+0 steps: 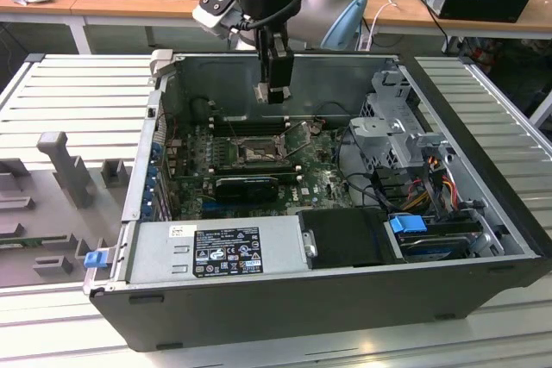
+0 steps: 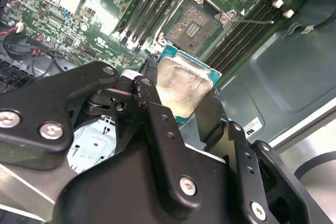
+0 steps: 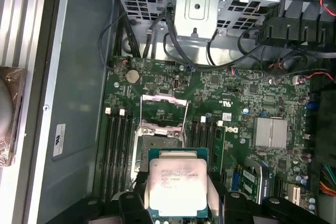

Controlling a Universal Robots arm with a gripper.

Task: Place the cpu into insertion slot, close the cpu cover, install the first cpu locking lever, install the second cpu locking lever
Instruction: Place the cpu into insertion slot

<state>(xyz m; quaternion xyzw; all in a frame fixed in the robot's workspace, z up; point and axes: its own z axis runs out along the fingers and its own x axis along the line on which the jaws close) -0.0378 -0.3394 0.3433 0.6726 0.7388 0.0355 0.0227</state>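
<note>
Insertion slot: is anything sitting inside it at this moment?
Nothing: the insertion slot shows its bare grey contact field. The cpu is held clear of it in the gripper. In the first wrist view the cpu covers one edge of the slot.

Wrist views over motherboard (image 3: pixel 236 95) (close)

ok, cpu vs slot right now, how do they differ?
The cpu is clamped in the hand, up off the board; the slot sits fixed on the board, empty and uncovered. The cpu shows a smooth pale silver face; the slot shows a dark grey pin field in a metal frame. Both are square and look matched in footprint.
</note>
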